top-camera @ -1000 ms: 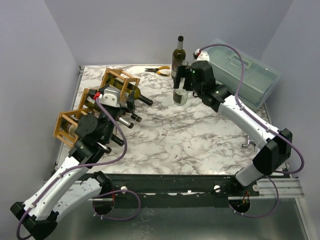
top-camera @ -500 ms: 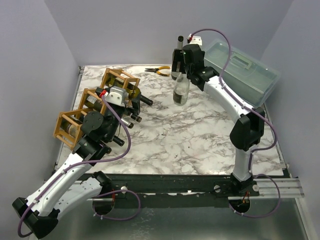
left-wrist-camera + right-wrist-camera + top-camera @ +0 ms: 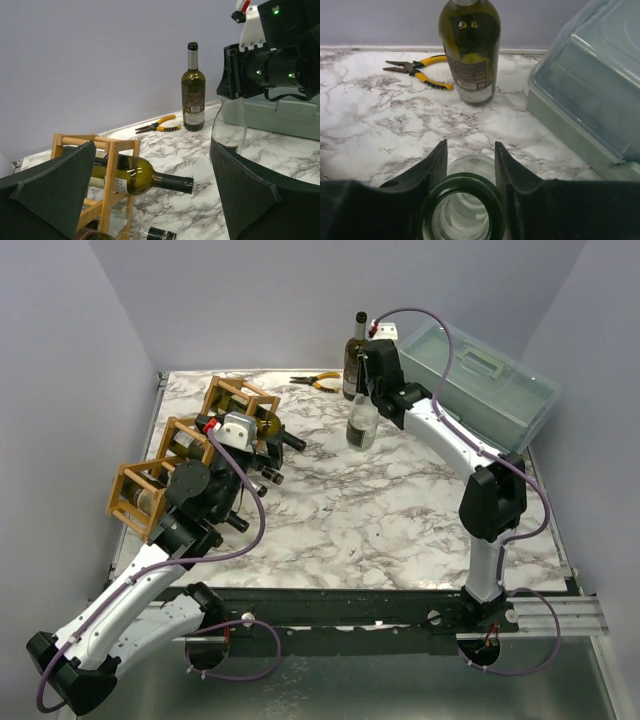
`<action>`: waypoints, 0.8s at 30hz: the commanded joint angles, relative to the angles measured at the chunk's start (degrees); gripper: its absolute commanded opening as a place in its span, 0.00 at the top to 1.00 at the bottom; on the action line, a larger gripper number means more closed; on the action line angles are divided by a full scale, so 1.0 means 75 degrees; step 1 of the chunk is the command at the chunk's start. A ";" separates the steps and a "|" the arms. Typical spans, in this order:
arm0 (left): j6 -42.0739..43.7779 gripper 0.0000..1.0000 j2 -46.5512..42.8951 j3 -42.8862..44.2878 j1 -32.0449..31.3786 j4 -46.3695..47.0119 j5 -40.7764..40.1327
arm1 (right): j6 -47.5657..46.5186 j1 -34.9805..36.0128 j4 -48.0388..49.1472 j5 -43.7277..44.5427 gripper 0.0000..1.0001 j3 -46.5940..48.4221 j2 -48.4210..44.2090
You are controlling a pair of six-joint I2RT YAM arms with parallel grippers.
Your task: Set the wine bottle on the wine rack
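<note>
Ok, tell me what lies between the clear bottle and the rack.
Between clear bottle and rack: bare table, save the neck of a racked bottle; top view.

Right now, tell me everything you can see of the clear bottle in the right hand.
The clear bottle is colourless glass with a greenish rim, uncapped, mouth open upward. It stands upright on the marble table, just in front of the dark wine bottle. The right hand clasps its neck from both sides.

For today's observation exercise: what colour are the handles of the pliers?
The pliers have yellow handles; right wrist view shows them best.
</note>
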 commanded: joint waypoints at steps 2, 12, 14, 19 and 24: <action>-0.0147 0.01 0.0201 -0.0014 0.0004 0.0152 0.0430 | -0.0391 -0.0061 0.0809 -0.0052 0.81 -0.0991 -0.0853; -0.0904 0.01 0.0830 0.0180 0.0006 0.0027 0.1183 | 0.0231 -0.0061 0.1015 -0.0793 1.00 -0.2687 -0.2846; -0.1218 0.01 0.1026 0.0259 0.0002 -0.0038 0.1523 | 0.0493 -0.0060 0.0965 -0.1073 1.00 -0.3104 -0.3394; -0.2054 0.01 0.1635 0.0392 -0.0054 -0.0035 0.2430 | 0.1394 -0.0066 0.0804 -0.1594 1.00 -0.4102 -0.4757; -0.2419 0.01 0.2277 0.0467 -0.0360 0.0079 0.3318 | 0.2379 -0.0067 0.0676 -0.1920 1.00 -0.4855 -0.5928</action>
